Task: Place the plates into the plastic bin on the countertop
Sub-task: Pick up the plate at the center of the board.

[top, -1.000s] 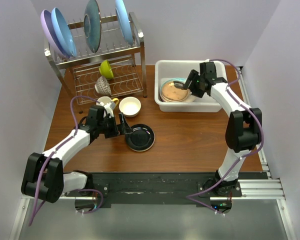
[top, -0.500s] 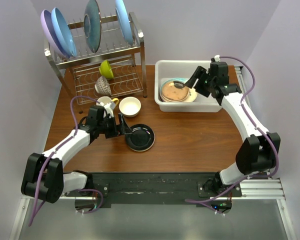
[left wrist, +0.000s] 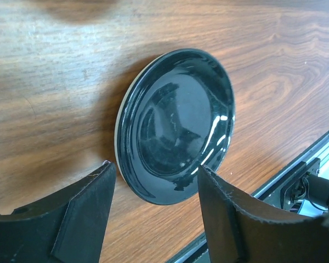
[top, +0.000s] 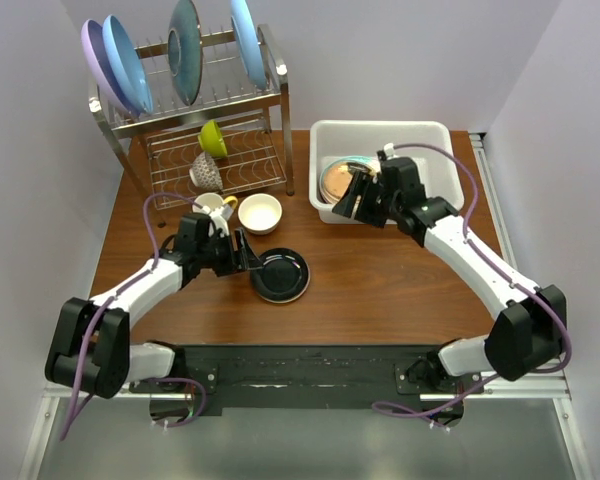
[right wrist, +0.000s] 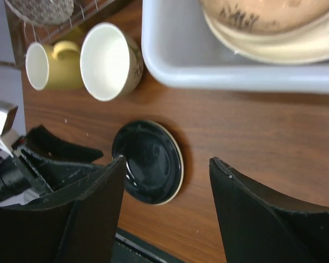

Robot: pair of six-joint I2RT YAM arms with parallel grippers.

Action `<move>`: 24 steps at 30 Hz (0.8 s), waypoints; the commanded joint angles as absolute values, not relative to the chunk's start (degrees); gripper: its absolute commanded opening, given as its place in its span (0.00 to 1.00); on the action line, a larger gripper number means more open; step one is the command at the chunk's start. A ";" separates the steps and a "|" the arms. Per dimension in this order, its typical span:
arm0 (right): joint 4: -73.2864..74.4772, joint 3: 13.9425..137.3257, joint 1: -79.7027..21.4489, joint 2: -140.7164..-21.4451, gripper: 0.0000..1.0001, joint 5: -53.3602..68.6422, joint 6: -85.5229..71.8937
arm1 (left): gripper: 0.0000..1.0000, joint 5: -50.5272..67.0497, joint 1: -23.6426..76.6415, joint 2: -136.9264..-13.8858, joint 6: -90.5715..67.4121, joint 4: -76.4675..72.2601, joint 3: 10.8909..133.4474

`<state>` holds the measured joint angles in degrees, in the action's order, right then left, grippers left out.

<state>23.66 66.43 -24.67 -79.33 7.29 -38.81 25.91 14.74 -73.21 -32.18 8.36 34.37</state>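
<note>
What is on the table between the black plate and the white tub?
Nothing, just bare brown table. The right wrist view shows plain wood from the black plate up to the white tub.

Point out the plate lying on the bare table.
The black plate by the left tool; the rest are stacked in the bin or upright in the rack.

This looks like a robot test room set up like a small kitchen. Plain pale walls point(top: 380, 60) stand close around a brown wooden tabletop point(top: 380, 290). Two white and black robot arms point(top: 470, 260) are fixed to a metal rail point(top: 525, 378) at the near edge, with purple cables point(top: 450, 160) on them. The kitchen things are a steel dish rack point(top: 220, 150) holding big plates point(top: 185, 50), a yellow mug point(top: 212, 205), a cream bowl point(top: 260, 213), a black plate point(top: 280, 275) and a white plastic bin point(top: 430, 135).
</note>
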 commanded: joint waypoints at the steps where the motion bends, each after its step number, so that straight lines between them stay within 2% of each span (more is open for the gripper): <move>1: 19.60 61.10 -27.50 -76.03 0.64 7.47 -42.18 | 0.65 27.51 14.41 -74.62 -33.22 3.61 33.23; 11: 13.54 49.32 -31.64 -74.18 0.62 7.29 -45.70 | 0.61 30.15 14.59 -76.11 -35.16 -1.40 31.55; 18: 10.64 47.37 -33.92 -76.72 0.61 7.73 -46.93 | 0.49 30.67 15.29 -76.73 -35.60 -2.63 31.03; 24: 8.79 47.02 -35.94 -79.01 0.61 7.82 -47.90 | 0.48 30.15 15.82 -77.43 -35.60 -3.08 30.32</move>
<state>12.67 47.53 -34.74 -78.15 7.27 -46.39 29.56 15.49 -77.17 -35.11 -0.54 31.05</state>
